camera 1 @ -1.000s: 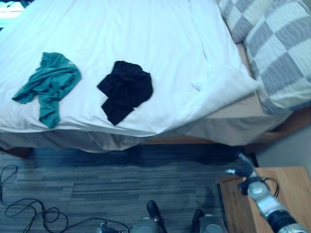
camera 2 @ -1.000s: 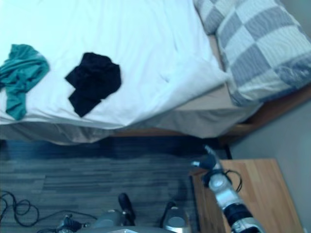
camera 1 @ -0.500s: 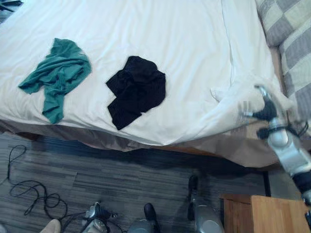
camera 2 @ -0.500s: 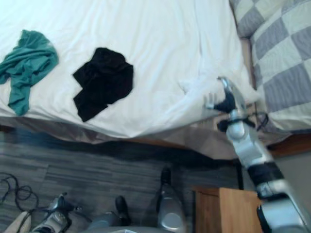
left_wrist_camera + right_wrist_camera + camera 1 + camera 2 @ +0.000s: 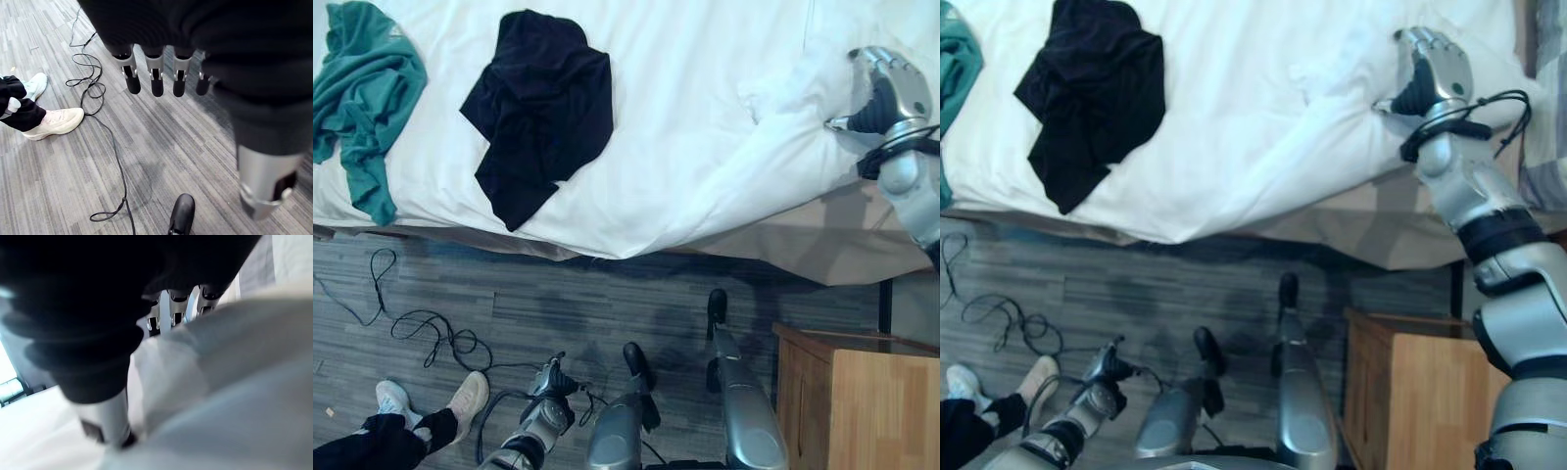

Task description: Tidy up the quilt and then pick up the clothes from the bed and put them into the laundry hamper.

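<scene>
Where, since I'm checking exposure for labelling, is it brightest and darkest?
Left eye view: the quilt is brightest; shadow darkens the floor along the bed edge. Left wrist view: the floor is evenly lit under the left hand.

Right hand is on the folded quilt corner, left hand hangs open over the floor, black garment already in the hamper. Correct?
Not quite. The black garment is still on the bed, beside the green garment, as the left eye view shows. The rest holds: the right hand is on the folded quilt corner, and the left hand hangs open over the floor.
</scene>
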